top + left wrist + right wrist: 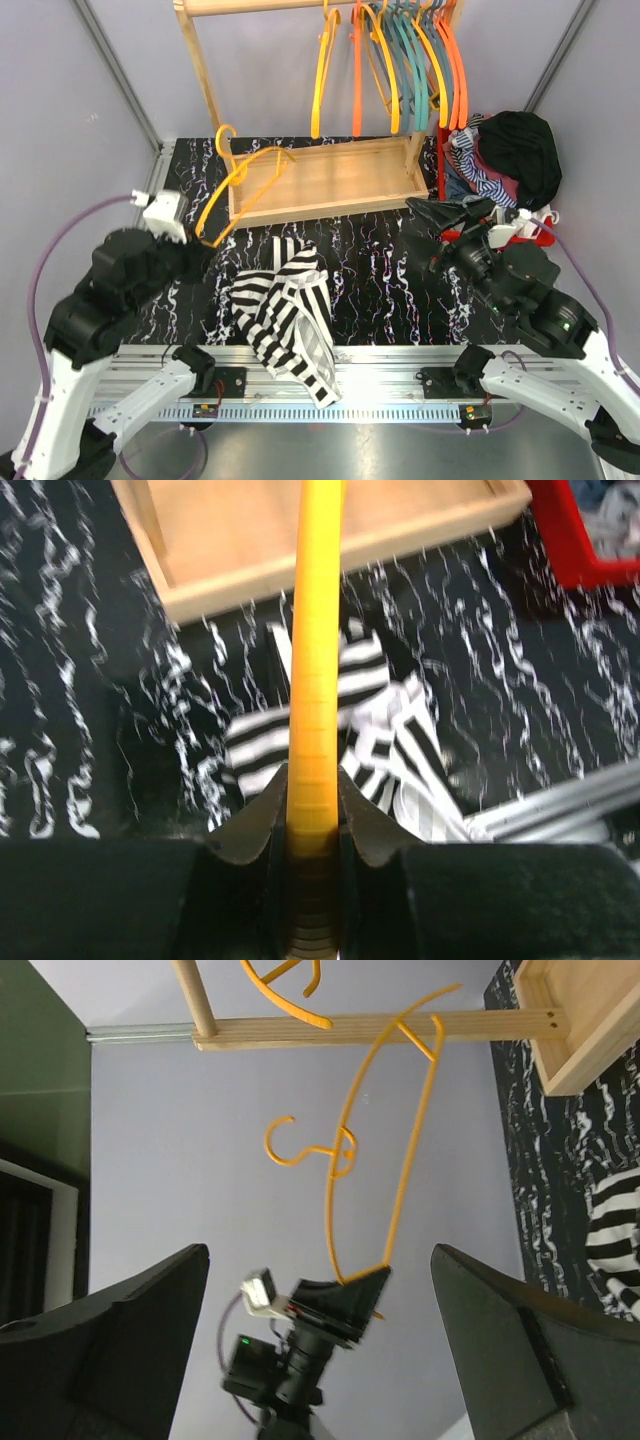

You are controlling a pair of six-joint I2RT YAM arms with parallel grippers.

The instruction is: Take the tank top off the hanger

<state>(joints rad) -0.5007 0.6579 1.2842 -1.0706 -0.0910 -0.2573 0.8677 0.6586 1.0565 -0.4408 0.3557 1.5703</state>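
Tank top (290, 315) on table (385, 290), beside left gripper (315, 810), off its hanger (247, 172)

Black marbled table (380, 295) with striped tank top (290, 310), wooden rack (330, 180), red bin (563, 535)

Soft striped cloth tank top (290, 315), smooth glossy plastic hanger (240, 180), pale matt wooden rack (325, 180).

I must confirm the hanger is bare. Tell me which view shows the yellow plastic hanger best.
Right wrist: the whole yellow plastic hanger stands out bare against the plain wall. Top external shows it overlapping the wooden rack. Left wrist shows only one bar clamped in the left gripper.
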